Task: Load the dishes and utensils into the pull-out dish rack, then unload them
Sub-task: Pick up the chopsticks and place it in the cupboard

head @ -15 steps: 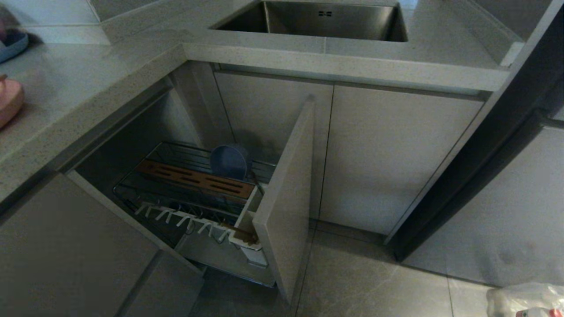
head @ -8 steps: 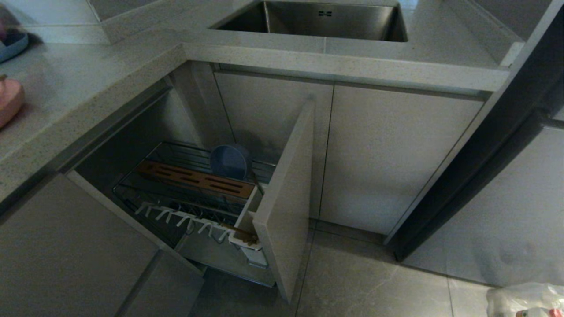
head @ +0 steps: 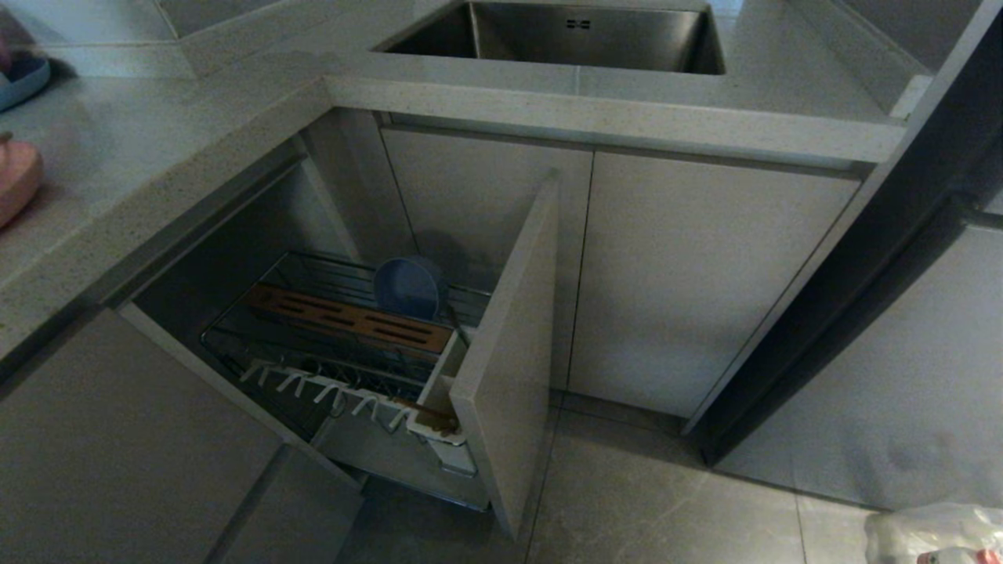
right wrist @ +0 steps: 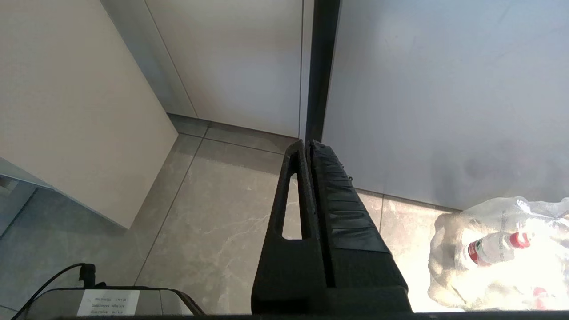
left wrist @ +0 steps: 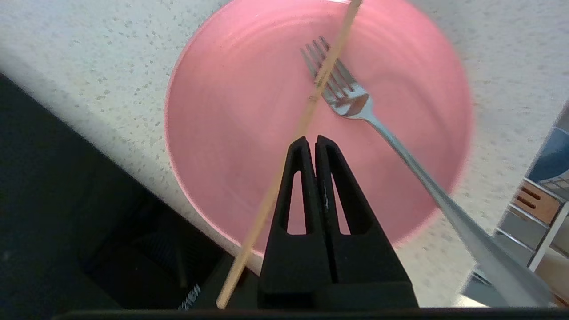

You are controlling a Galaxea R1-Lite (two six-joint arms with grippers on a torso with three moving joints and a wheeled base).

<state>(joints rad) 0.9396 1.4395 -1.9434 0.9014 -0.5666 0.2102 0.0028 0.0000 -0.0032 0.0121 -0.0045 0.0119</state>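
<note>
- The salmon-pink plate [left wrist: 249,133] lies flat on the speckled tabletop [left wrist: 89,66], close to its front edge; in the head view only a sliver of it [head: 17,188] shows at the tabletop's left end.
- The silver fork [left wrist: 355,106] rests tines-down on the plate, its handle running out past the rim.
- One tan chopstick [left wrist: 306,106] lies slantwise across the plate, crossing over the fork's tines and jutting beyond the tabletop's front edge.
- The left hand [left wrist: 310,143] hangs above the plate's middle, its black fingers pressed together and holding nothing.
- The pull-out dish rack [head: 345,345] stands drawn out below the tabletop's corner, its beige door front [head: 509,352] swung into the room.
- The blue-grey bowl [head: 407,287] stands on edge at the back of the rack, behind the slotted wooden strip [head: 345,317].
- A row of white pegs [head: 329,388] runs along the rack's near side, ending at the white utensil cup [head: 439,415], where something tan shows; what it is cannot be told.
- The right hand [right wrist: 309,146] hangs over the tiled floor [right wrist: 213,222], fingers pressed together, empty.
- A clear plastic bag [right wrist: 502,253] with bottles lies on the floor near it.
- A steel sink [head: 564,35] is set in the tabletop's far side.
</note>
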